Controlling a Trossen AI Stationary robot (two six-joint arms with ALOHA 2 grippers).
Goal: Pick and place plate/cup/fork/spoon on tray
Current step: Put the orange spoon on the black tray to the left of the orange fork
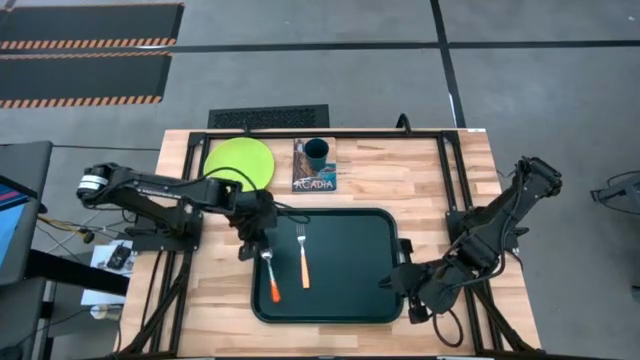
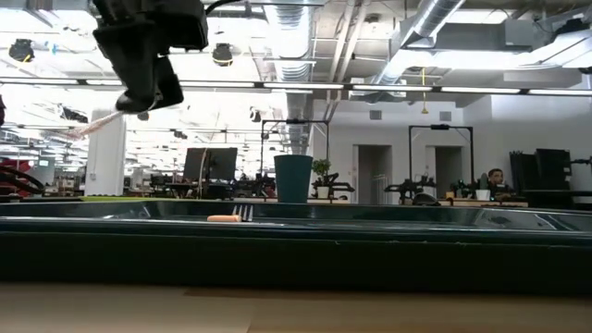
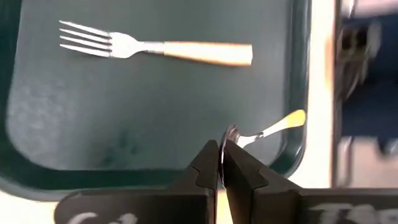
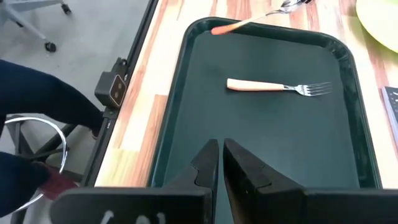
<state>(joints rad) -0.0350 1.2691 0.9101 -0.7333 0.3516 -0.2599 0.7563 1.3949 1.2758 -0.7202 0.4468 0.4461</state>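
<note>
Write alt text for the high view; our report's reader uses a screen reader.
From above, the left gripper holds the spoon by its bowl over the tray, beside the fork. The plate and cup wait behind.

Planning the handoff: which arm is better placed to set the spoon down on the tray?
The left gripper: it already pinches the spoon by its bowl over the tray's left edge. The right gripper waits slightly open at the tray's right edge.
</note>
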